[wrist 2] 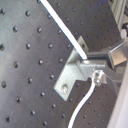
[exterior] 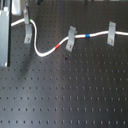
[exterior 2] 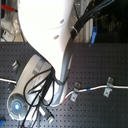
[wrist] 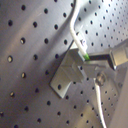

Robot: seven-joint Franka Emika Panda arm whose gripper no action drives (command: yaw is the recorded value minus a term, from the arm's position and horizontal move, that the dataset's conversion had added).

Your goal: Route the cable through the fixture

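Note:
The white cable runs across the black perforated board in the first exterior view, with its red band and blue band on either side of the middle clip. My gripper is at the first exterior view's upper left, right above the leaning grey fixture. In both wrist views the fixture sits just off my fingertips. My gripper looks shut on the cable at the fixture's bent top. The cable carries on past it.
Two more grey clips, one in the middle and one at the right, have the cable through them. A grey upright post stands at the first exterior view's left edge. The arm's white body fills the second exterior view.

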